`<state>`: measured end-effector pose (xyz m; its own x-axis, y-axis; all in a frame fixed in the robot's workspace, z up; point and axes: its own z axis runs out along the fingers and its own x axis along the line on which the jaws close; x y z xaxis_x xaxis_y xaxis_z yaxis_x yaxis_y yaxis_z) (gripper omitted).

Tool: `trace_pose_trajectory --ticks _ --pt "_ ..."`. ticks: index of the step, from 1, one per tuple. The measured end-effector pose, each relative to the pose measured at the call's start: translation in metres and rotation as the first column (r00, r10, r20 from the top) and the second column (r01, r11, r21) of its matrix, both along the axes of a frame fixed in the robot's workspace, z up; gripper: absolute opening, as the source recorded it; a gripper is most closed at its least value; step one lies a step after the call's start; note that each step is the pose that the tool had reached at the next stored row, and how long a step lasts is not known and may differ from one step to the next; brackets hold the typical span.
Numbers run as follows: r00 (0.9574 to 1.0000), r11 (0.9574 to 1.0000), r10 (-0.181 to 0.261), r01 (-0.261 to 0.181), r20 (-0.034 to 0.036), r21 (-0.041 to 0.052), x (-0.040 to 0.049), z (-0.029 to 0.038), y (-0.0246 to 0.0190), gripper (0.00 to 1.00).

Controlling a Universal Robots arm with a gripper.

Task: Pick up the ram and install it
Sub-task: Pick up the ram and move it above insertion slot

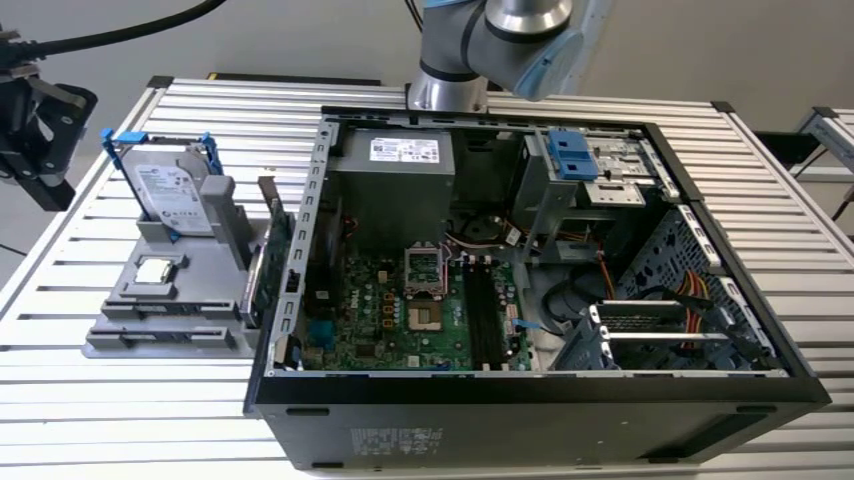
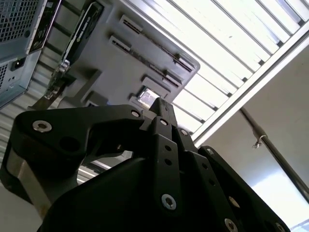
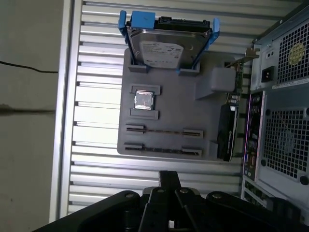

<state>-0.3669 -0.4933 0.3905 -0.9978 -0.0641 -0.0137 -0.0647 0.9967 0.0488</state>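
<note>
The ram [image 3: 163, 131] stands on edge in a slot of the grey holder [image 3: 174, 111], and a second thin stick [image 3: 161, 150] stands in the slot beside it. The same holder [image 1: 200, 340] sits left of the open computer case [image 1: 534, 390] in the exterior view. My gripper [image 3: 169, 175] is shut with nothing in it and hangs well above the table slats just off the holder's slotted end. In the second wrist view the gripper [image 2: 161, 102] points toward the holder [image 2: 111, 67], apart from it. The arm's black wrist end [image 1: 30, 120] shows at the exterior view's left edge.
A silver hard drive in a blue frame [image 3: 166, 41] stands at the holder's far end, with a small square chip [image 3: 144, 100] between it and the ram slots. A green card [image 3: 227, 133] stands upright between holder and case. The motherboard [image 1: 400, 310] lies open inside the case.
</note>
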Motion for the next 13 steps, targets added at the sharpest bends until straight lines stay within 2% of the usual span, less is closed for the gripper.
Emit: trace_pose_trajectory --ticks 13 --pt "0.9987 0.9987 0.051 -0.051 -0.0001 -0.0001 0.0 0.0001 0.0 0.0"
